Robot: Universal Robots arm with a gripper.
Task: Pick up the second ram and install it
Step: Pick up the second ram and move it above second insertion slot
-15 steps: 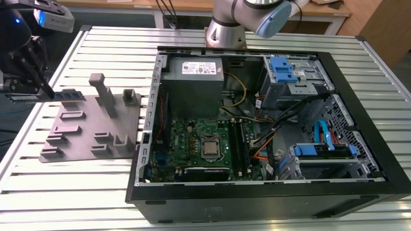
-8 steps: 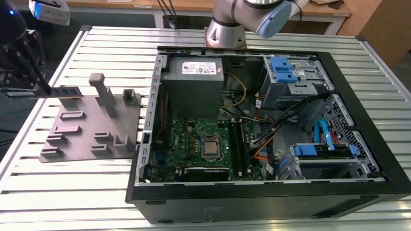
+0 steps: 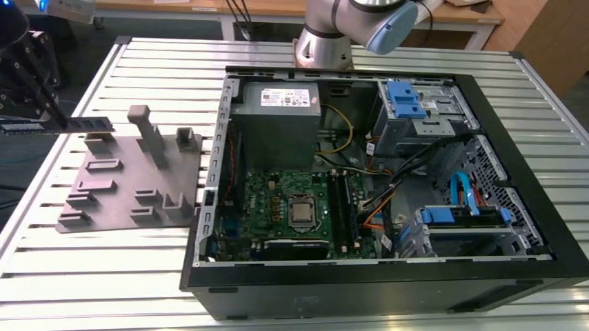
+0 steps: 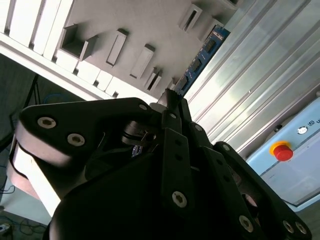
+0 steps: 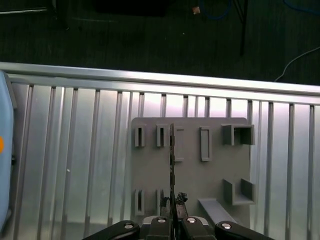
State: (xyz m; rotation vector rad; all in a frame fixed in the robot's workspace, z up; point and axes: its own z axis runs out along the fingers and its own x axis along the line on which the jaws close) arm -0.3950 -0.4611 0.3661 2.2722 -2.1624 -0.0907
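Black two-finger gripper (image 3: 61, 121) pinching the second ram (image 3: 92, 125), a long, narrow dark blue-green circuit strip.
In the exterior view the strip is held level above the grey plastic slotted tray (image 3: 120, 200), with its long axis across the view and its free end toward the open black computer case (image 3: 368, 283).

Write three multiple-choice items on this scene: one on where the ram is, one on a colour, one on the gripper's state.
1. Where is the second ram?
A. in the gripper, above the grey tray
B. inside the computer case
C. flat on the table slats

2. What colour is the motherboard?
A. red
B. white
C. green

3. What state is the gripper in?
A. open and empty
B. shut on the second ram
C. shut on a cable

Key: 1 A, the first wrist view shows it held over the tray; 2 C, the board looks green in the exterior view; 3 B, both wrist views show the strip clamped.
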